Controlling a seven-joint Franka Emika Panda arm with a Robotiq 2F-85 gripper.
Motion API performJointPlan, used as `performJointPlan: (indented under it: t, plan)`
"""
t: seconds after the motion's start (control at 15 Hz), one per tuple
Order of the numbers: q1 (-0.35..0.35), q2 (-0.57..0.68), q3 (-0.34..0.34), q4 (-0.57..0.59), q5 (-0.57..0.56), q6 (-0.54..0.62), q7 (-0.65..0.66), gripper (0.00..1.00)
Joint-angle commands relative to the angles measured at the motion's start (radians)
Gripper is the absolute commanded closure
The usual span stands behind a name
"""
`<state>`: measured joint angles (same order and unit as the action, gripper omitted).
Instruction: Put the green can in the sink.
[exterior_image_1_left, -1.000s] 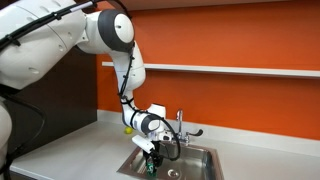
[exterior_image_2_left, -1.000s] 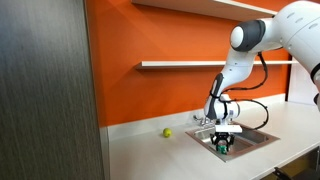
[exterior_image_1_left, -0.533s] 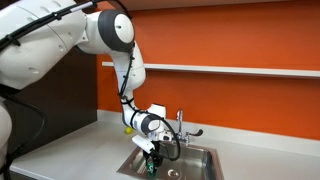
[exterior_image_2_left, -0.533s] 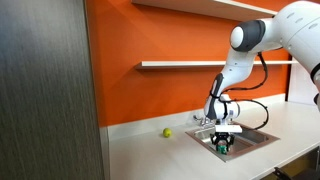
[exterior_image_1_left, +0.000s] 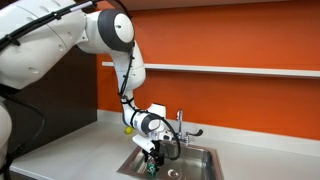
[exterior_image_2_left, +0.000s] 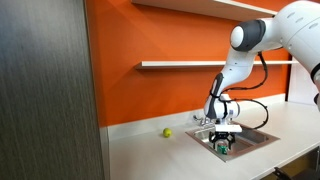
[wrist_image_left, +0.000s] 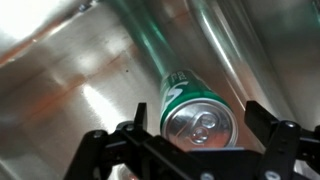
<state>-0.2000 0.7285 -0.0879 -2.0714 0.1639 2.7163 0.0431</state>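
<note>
The green can, with a pale pull-tab top, stands in the steel sink, seen end-on in the wrist view. My gripper hangs straight over it, and its two dark fingers flank the can with a narrow gap on each side, so the jaws are open and not pressing it. In both exterior views the arm reaches down into the basin, with the can showing green between the fingertips.
A chrome faucet with lever handles stands at the back of the sink. A small yellow-green ball lies on the pale countertop beside the basin. An orange wall with a shelf is behind.
</note>
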Motion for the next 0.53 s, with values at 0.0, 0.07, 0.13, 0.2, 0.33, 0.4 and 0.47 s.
performJointPlan:
  t: [0.0, 0.07, 0.13, 0.2, 0.33, 0.4, 0.47]
  plan:
    - [-0.017, -0.050, 0.015, -0.024, 0.013, 0.006, -0.007, 0.00]
    - [-0.015, -0.059, 0.013, -0.027, 0.012, 0.005, -0.005, 0.00]
    - [-0.012, -0.071, 0.011, -0.031, 0.010, 0.006, -0.004, 0.00]
    - [-0.010, -0.078, 0.009, -0.033, 0.009, 0.007, -0.002, 0.00]
    - [-0.005, -0.094, 0.003, -0.036, 0.006, 0.009, 0.003, 0.00]
    - [-0.005, -0.101, 0.001, -0.038, 0.006, 0.011, 0.004, 0.00]
    - [-0.004, -0.107, -0.001, -0.038, 0.005, 0.011, 0.004, 0.00]
